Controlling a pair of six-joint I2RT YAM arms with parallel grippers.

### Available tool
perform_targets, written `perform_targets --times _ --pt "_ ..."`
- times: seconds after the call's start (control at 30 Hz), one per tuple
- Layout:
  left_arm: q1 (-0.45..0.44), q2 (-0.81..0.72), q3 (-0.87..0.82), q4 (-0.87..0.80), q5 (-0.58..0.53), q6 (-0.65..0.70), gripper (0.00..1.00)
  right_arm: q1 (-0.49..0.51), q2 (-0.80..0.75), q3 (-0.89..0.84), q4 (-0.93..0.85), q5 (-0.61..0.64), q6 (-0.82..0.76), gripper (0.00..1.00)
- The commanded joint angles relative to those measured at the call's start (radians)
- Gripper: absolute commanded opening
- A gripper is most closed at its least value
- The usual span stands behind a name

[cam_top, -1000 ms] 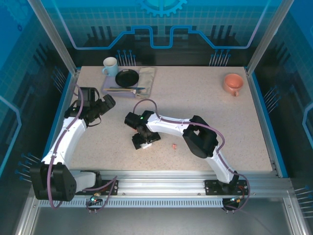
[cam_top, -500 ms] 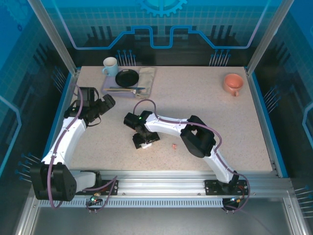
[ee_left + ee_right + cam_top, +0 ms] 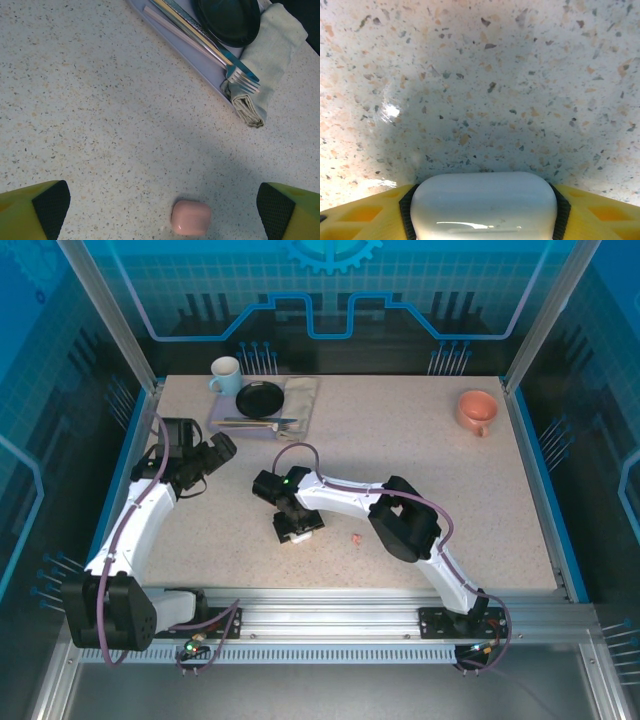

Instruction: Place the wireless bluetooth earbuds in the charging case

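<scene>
Right arm's elbow has shifted slightly leftward since the earlier frame, while the right claw sits nearly where it was, low over the speckled stone-pattern tabletop. Its yellow fingers pinch one smooth white pebble-shaped plastic charging case, probably to steady it for loading. One tiny salmon-pink plastic earbud lies just to that claw's right, apart from it. The left claw, spread wide, hovers with one closed salmon-pink charging case on the table beyond its fingers, untouched. Counted: two cases, one earbud.
</scene>
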Motion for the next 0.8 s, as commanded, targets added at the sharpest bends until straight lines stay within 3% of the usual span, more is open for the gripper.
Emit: perform_targets --times 0.0,0.2,0.4,0.63,0.77 --pt "0.009 -0.017 0.010 0.011 0.043 -0.014 0.99 0.001 -0.025 0.008 -0.029 0.041 0.027 0.65" --pt "0.009 -0.018 -0.017 0.040 0.094 -0.022 0.99 -0.041 -0.105 -0.029 0.018 0.032 0.061 0.61" --pt "0.010 -0.040 -0.094 0.123 0.235 -0.045 0.99 -0.111 -0.183 -0.058 0.069 0.000 0.136 0.60" --pt "0.008 -0.140 -0.349 0.445 0.438 -0.181 0.99 -0.229 -0.236 -0.054 0.143 -0.074 0.255 0.60" --pt "-0.001 -0.218 -0.538 0.699 0.484 -0.287 0.99 -0.281 -0.236 -0.053 0.175 -0.126 0.322 0.61"
